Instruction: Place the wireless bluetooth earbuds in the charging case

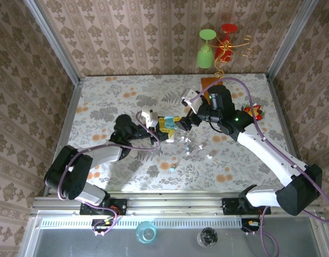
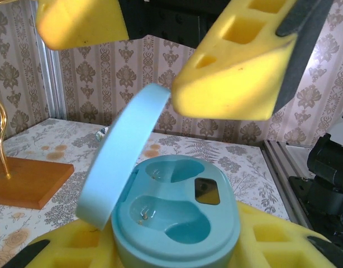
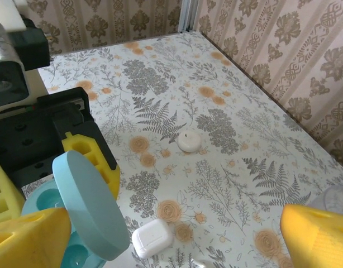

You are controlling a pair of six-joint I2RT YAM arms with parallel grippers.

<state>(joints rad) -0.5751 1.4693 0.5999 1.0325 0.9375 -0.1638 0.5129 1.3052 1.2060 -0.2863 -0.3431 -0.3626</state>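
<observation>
Near the middle of the floral worktop, two robot arms meet, both reaching in from the near edge. The left arm comes from the near left corner and the right arm from the near right corner.

The left jaws are clamped on a teal charging case, apparently raised off the surface. Its lid is hinged open and tilted back. Both wells inside look empty, apart from a glint in one that is too small to identify. The right jaws stand wide apart with nothing between them, just above and beside the open case. A closed white case lies on the worktop near the held one.

The earbuds appear as tiny white bits loose near the worktop's middle, just toward the near edge from the jaws. One teal bit lies a little nearer still.

By my reading, the case is being presented open and no earbud is picked up yet. The next move calls for the right jaws to close up beside the held case.
</observation>
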